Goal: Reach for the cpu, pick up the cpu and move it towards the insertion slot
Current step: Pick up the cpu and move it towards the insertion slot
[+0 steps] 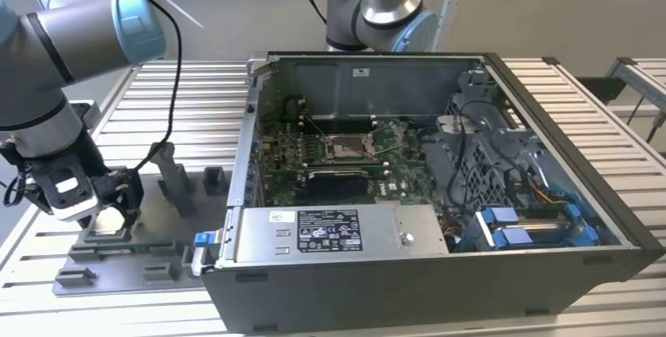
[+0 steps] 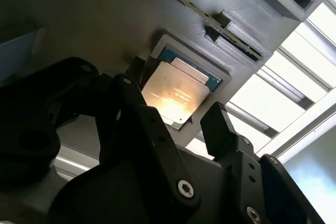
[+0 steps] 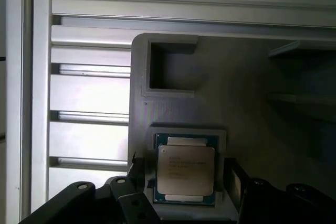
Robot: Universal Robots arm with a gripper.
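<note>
Exterior view looks down from afar over the computer case (image 1: pixel 416 282); both wrist views peer close past the pincer (image 3: pixel 185 177), sharing the cpu (image 2: pixel 176 95) below it.

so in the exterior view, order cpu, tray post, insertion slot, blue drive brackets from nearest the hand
1. cpu, in the tray, right at the hand.
2. tray post, just toward the exterior view's right.
3. insertion slot, deep inside the case.
4. blue drive brackets, case's corner, far right.
</note>
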